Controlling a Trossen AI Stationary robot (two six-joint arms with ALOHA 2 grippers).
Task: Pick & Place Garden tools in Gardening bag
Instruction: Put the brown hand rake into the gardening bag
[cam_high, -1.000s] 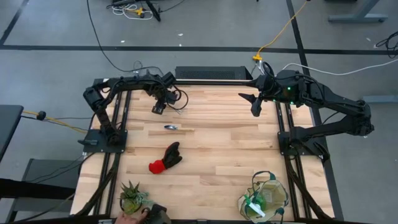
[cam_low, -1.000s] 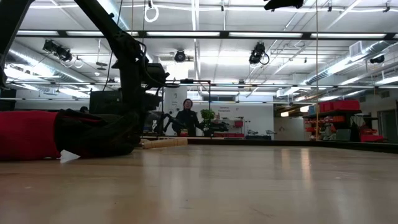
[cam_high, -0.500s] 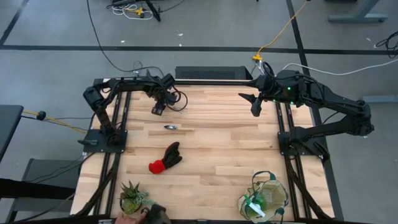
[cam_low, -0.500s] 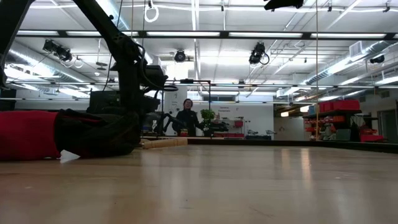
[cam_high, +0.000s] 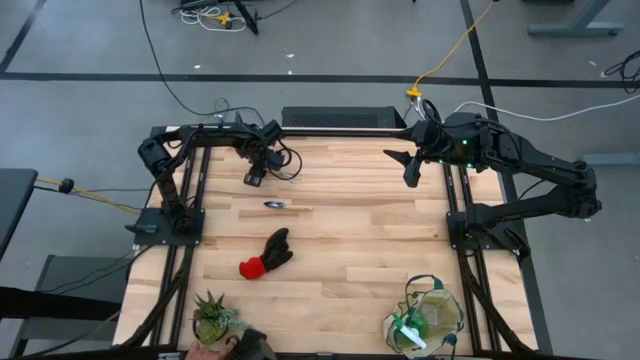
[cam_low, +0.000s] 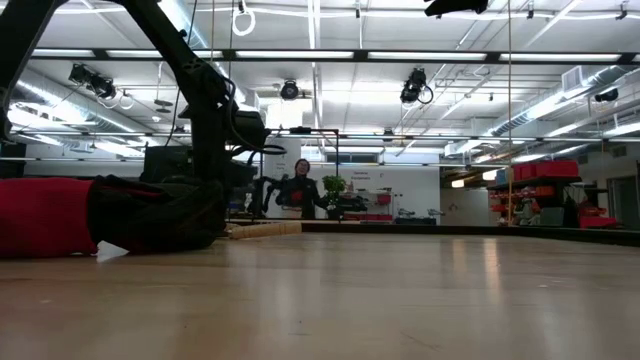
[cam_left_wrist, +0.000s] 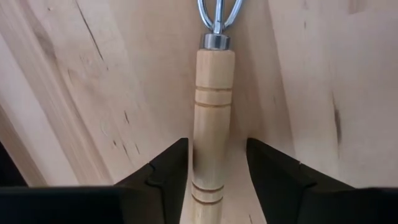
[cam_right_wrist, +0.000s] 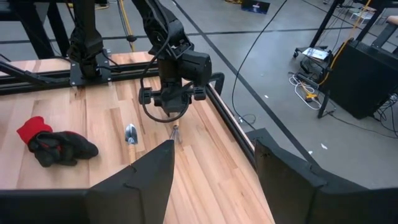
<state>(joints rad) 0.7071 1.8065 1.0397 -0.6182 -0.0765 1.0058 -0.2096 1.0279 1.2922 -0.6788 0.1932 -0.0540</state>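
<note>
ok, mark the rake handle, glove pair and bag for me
rake handle (cam_left_wrist: 211, 124), left wrist view, mid wooden shaft
glove pair (cam_high: 266, 256), high view, where red meets black
bag (cam_high: 446, 300), high view, rim

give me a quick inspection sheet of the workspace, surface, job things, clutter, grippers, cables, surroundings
surface: pale wooden table, bare across the middle
job's things: rake flat on the wood between the left fingers; trowel flat near it; gloves mid-table; bag at the near right corner with a green piece inside
clutter: potted plant at the near left corner, a person's hand beside it
grippers: left gripper low over the rake handle, fingers either side, not closed; right gripper open, raised at the far right
cables: yellow cable on the floor
surroundings: grey floor, a person far behind
</note>
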